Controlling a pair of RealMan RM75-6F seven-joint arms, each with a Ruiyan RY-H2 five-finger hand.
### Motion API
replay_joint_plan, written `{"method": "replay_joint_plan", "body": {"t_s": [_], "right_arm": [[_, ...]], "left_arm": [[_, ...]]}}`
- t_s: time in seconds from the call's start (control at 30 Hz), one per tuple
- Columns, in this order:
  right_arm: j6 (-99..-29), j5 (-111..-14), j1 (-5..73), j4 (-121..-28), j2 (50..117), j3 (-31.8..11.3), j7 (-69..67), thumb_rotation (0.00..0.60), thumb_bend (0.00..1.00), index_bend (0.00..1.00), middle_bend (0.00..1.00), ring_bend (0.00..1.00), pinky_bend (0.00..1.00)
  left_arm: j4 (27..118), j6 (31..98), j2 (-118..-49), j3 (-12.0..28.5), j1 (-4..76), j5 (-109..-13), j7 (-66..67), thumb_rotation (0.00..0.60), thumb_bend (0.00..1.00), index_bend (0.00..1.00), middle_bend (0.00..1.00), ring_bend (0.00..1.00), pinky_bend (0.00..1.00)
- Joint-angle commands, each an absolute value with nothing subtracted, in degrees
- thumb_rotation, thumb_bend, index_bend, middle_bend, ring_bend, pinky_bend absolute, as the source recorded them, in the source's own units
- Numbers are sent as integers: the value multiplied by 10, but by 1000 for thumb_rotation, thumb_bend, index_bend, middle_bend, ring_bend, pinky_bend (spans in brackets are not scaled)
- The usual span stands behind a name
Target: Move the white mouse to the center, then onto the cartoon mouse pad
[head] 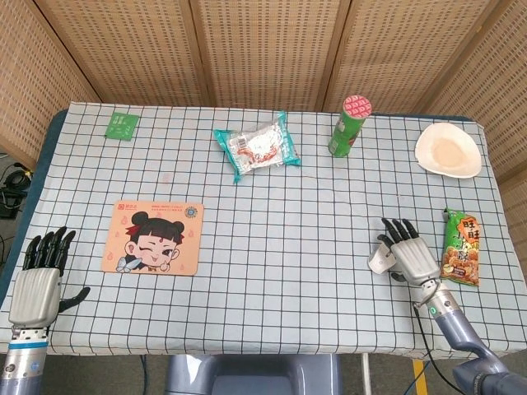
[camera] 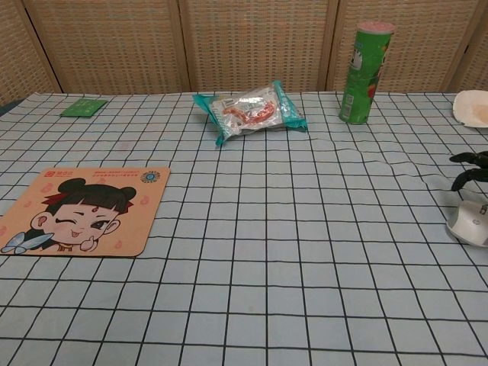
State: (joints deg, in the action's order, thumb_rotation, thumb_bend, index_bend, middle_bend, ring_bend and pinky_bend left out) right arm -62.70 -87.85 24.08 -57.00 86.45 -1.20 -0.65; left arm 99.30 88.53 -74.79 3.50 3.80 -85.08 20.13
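Right robot hand (head: 409, 251) hovers spread beside the white mouse (head: 381, 259), holding nothing.

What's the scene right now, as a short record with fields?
mouse: white mouse on the tablecloth, far right, not yet moved
right hand: right hand over the mouse's right side, fingers spread, grip not confirmed
left hand: left hand open at the table's left edge
mouse pad: cartoon mouse pad lies flat on the left, nothing on it
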Motion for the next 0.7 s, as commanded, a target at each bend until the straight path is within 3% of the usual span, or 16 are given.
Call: {"method": "replay_joint_plan", "body": {"t_s": [0.03, 0.57, 0.7], "right_arm": [[-626, -875, 243, -560, 873, -14, -8, 600, 100, 292, 40, 0, 0], [-630, -872, 244, -527, 900, -10, -17, 600, 124, 370, 100, 0, 37], [-635, -875, 244, -523, 905, -8, -17, 600, 147, 449, 165, 44, 102]], "left_arm": [[993, 886, -748, 35, 38, -851, 200, 600, 6, 0, 0, 0, 0], [991, 885, -749, 36, 39, -846, 199, 600, 5, 0, 0, 0, 0], [991, 884, -749, 36, 39, -845, 198, 600, 5, 0, 0, 0, 0]]}}
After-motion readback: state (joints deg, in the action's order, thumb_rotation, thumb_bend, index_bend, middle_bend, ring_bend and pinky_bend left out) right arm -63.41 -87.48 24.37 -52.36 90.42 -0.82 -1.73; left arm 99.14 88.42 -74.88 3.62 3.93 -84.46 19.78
